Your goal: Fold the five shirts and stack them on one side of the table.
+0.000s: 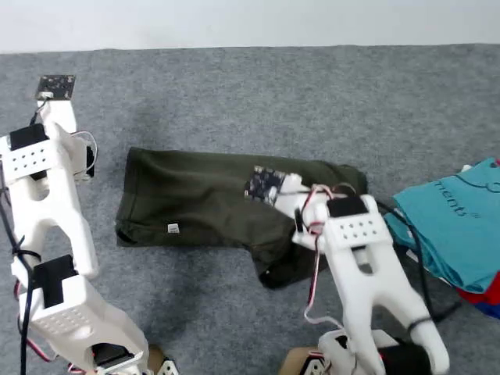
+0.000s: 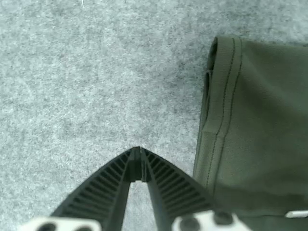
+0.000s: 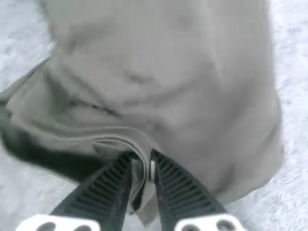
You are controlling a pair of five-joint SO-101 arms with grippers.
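A dark olive shirt (image 1: 203, 199) lies partly folded across the middle of the grey table. My right gripper (image 3: 141, 166) is shut on a fold of this olive shirt (image 3: 159, 82) near its right end, and the right arm (image 1: 355, 234) rises over that end. Over bare carpet just left of the shirt's hemmed edge (image 2: 219, 110) sits my left gripper (image 2: 140, 161), shut with nothing in it. The left arm (image 1: 39, 156) stands at the table's left side. A teal shirt (image 1: 461, 219) tops a pile at the right edge.
Red and blue cloth (image 1: 480, 297) shows under the teal shirt at the right edge. A small white tag (image 1: 173, 228) sits on the olive shirt's front edge. Grey carpet (image 1: 258, 94) covers the far half of the table.
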